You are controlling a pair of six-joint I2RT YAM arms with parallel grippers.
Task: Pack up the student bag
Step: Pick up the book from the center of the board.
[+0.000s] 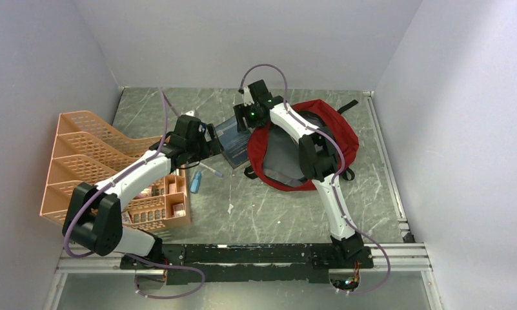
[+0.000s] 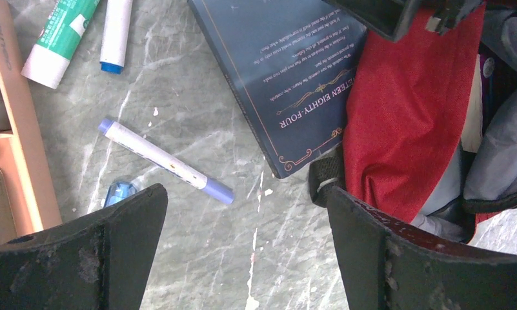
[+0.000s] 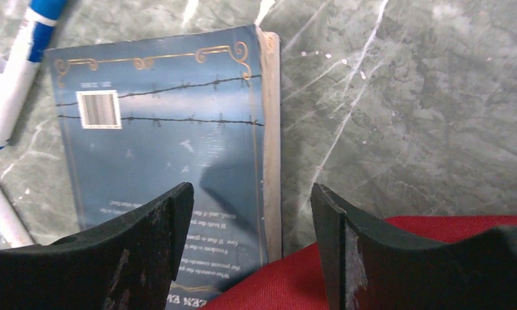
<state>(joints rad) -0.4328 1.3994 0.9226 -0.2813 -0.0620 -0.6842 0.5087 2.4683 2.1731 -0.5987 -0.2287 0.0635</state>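
The red student bag [image 1: 336,132] lies open at the back right of the table, grey lining up. A dark blue book [image 1: 233,142] lies flat against its left rim; it shows in the left wrist view [image 2: 288,71] and in the right wrist view [image 3: 165,129]. My right gripper [image 3: 252,200] is open above the book's edge and the bag's red rim [image 3: 372,258], holding nothing. My left gripper [image 2: 246,219] is open above bare table, between a white-and-blue marker [image 2: 165,161] and the bag [image 2: 404,129].
An orange mesh organiser [image 1: 101,161] stands at the left. A green-and-white tube [image 2: 59,32], another marker [image 2: 115,32] and a small blue item [image 2: 119,192] lie near it. A blue pen [image 1: 195,181] lies beside the organiser.
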